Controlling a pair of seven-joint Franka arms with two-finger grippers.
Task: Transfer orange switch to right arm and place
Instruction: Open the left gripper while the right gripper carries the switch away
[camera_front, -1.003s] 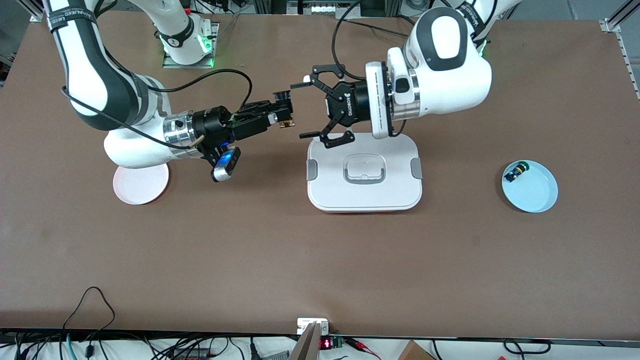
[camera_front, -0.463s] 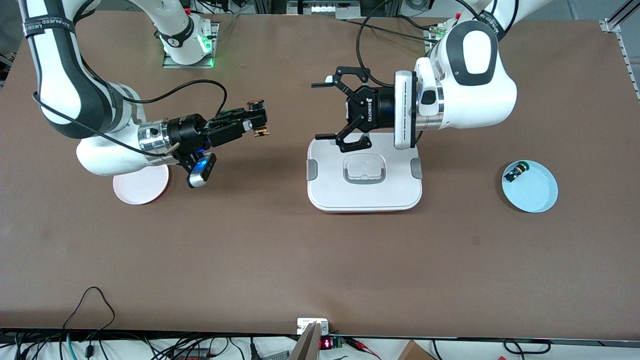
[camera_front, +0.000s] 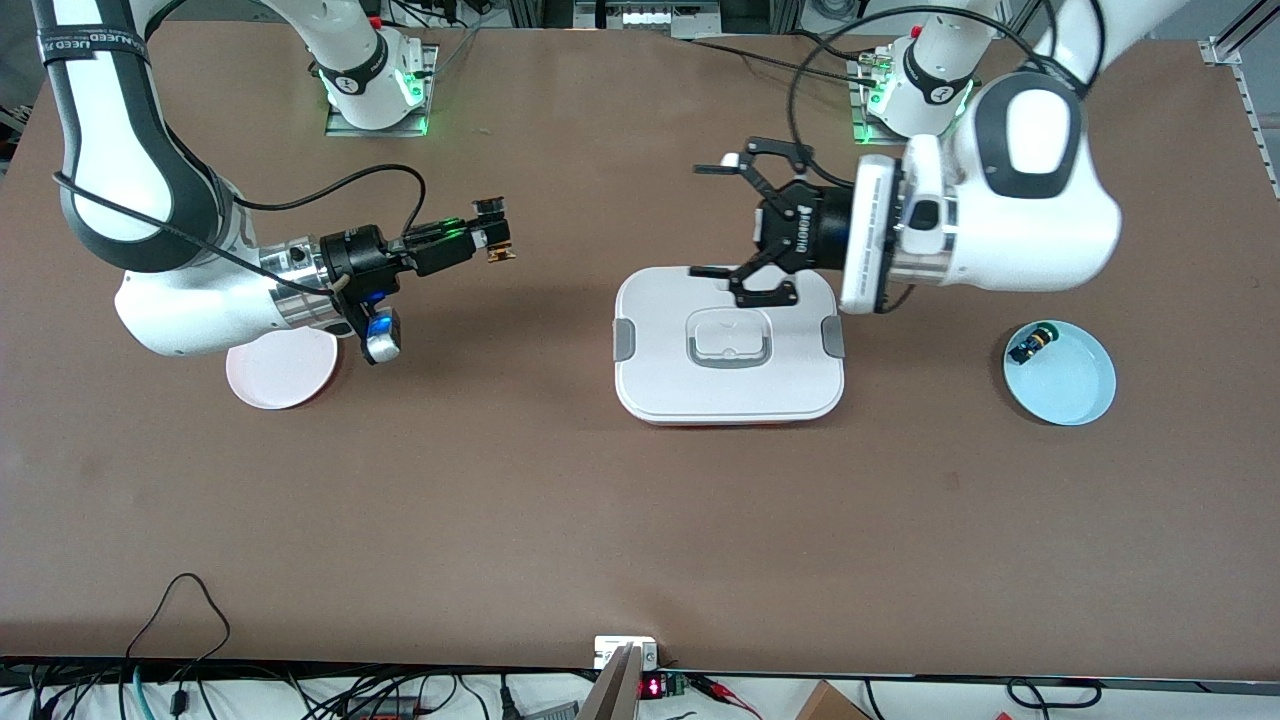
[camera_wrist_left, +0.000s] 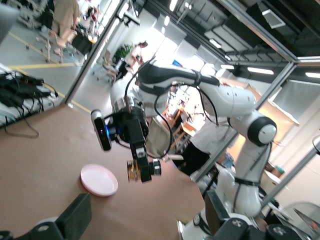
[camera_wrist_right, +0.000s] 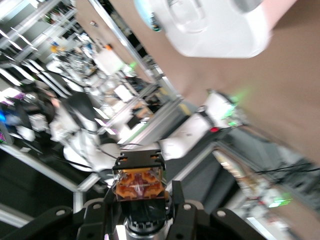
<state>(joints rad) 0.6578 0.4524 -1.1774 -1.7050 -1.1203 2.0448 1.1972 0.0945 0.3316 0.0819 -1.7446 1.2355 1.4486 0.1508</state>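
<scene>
My right gripper (camera_front: 486, 236) is shut on the orange switch (camera_front: 498, 248) and holds it in the air over bare table, between the pink plate (camera_front: 280, 368) and the white lidded box (camera_front: 728, 395). In the right wrist view the switch's tan-orange rear (camera_wrist_right: 140, 184) sits between the black fingers (camera_wrist_right: 176, 200). My left gripper (camera_front: 700, 220) is open and empty over the box's edge nearest the robots. The left wrist view shows the right gripper with the switch (camera_wrist_left: 142, 170) above the pink plate (camera_wrist_left: 99, 180).
A light blue plate (camera_front: 1070, 385) toward the left arm's end holds a small black switch with green face (camera_front: 1032, 344). The white box (camera_wrist_right: 215, 30) also shows in the right wrist view. Cables run along the table's front edge.
The two grippers have drawn apart. My right gripper pulled back toward its end with the switch. My left gripper, open, withdrew toward its own end.
</scene>
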